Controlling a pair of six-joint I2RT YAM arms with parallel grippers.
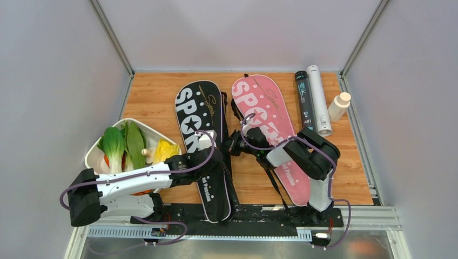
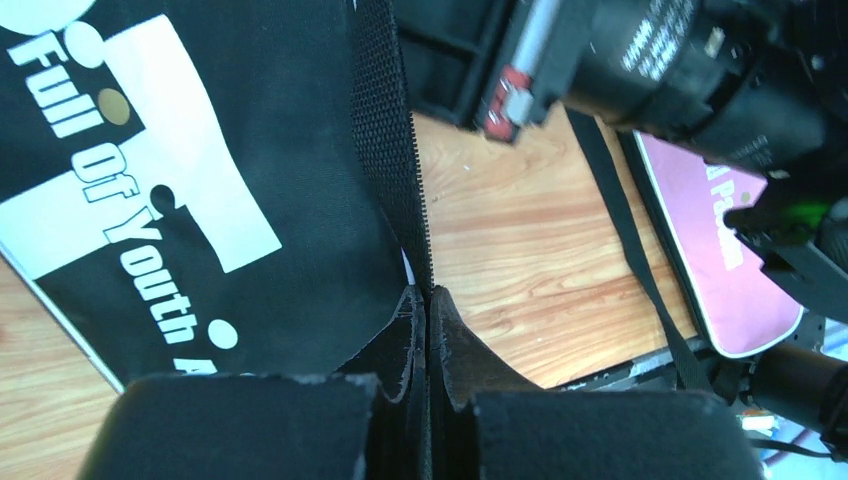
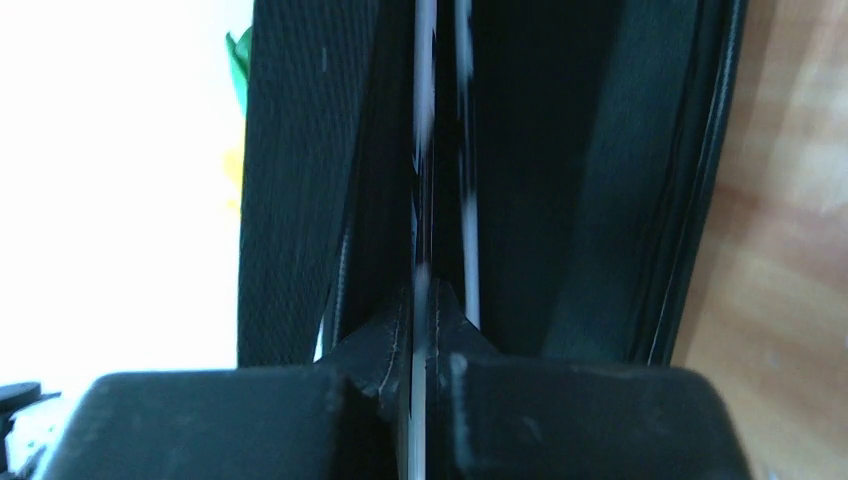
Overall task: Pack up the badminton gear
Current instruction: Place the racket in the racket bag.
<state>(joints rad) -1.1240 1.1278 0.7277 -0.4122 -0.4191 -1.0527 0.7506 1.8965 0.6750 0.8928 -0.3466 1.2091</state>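
- The black bag (image 1: 202, 116) is laid flat in the middle of the tabletop (image 1: 156, 97). Its long axis runs from 12 o'clock to 6 o'clock. The wide round end is pointed at 12 and the thin end at 6, by the arm bases.
- The pink bag (image 1: 264, 108) is laid just beside it on the 3 o'clock side. Its wide end is at 12 and its thin end is tipped toward 5 o'clock.
- A black tube (image 1: 304, 100) and a white tube (image 1: 318, 100) are laid side by side at about 2 o'clock. Both run nearly from 12 to 6.
- A small bottle (image 1: 339, 106) is stood up just beside the white tube.
- The white tray (image 1: 93, 152) at 9 o'clock is filled with vegetables (image 1: 125, 143).
- The left hand (image 2: 427, 295) is pinched shut on the black bag's right edge, about halfway along.
- The right hand (image 3: 425, 290) is pinched shut too, just beside the left hand. A thin pale strip (image 3: 424, 150) at the bag's open edge is held between its pads. It cannot be told if that strip is bag trim or racket.
- What is inside the bags is hidden.
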